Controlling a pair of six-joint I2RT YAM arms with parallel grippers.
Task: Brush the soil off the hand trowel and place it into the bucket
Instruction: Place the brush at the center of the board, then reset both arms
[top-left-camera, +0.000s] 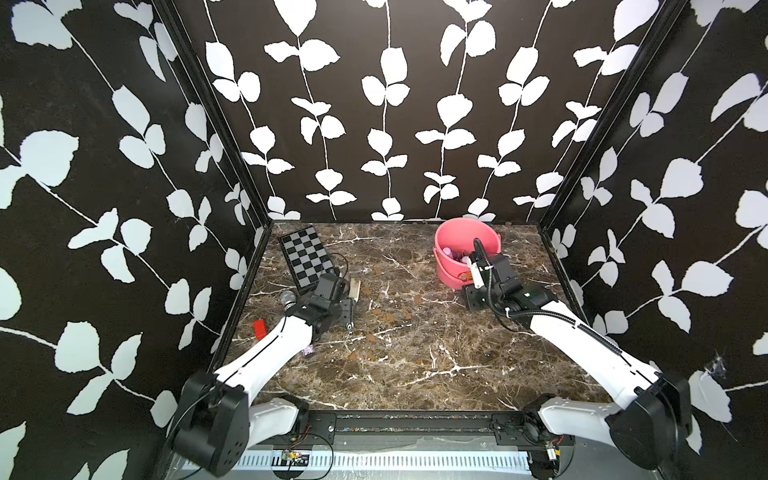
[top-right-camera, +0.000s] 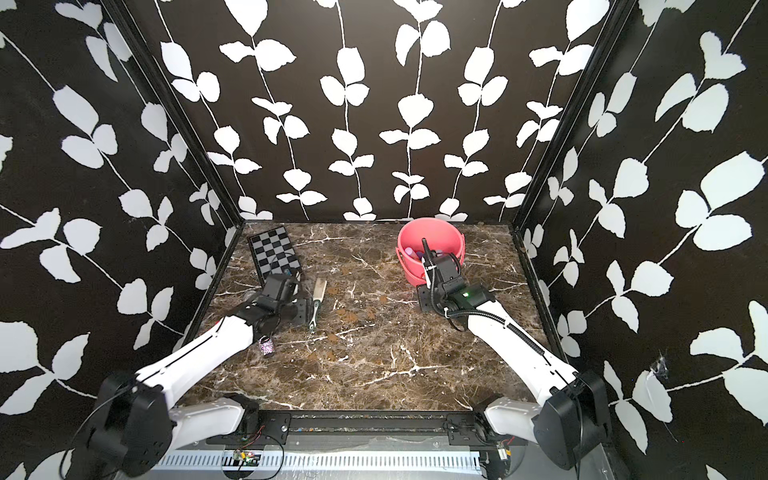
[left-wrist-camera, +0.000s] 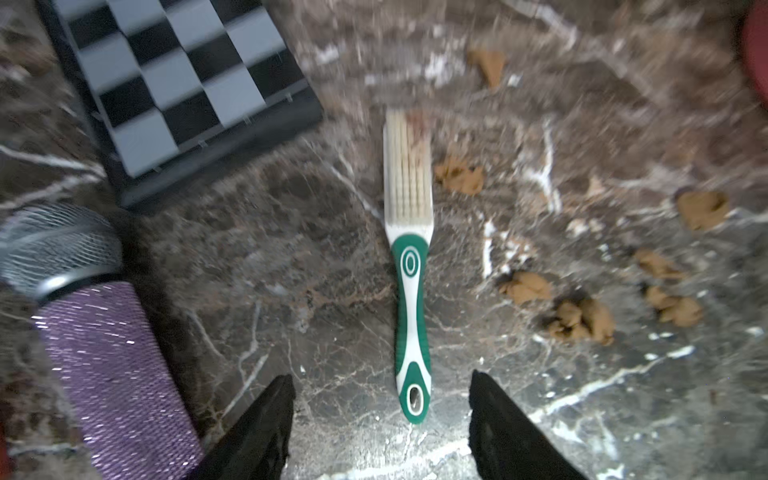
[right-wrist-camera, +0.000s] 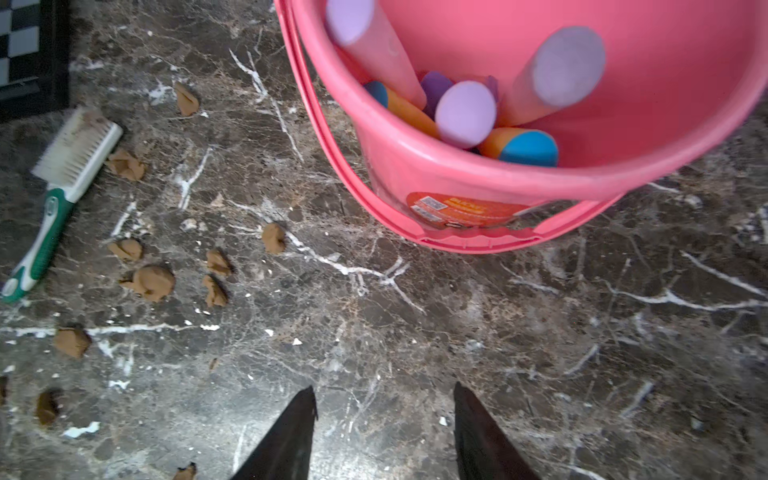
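You get sharp, evenly lit top views, with walls bowed at the edges. Left wrist view is blurred toward its edges, with glare on the table (left-wrist-camera: 357, 455) right at the left gripper (left-wrist-camera: 381, 376). Right wrist view is crisper.

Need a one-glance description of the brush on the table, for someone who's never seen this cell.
On the brown marble table, find the checkered board in the far left corner. Just off its near right corner lies the brush, flat, beside brown soil clumps. Only it has a green-and-white handle and pale bristles.
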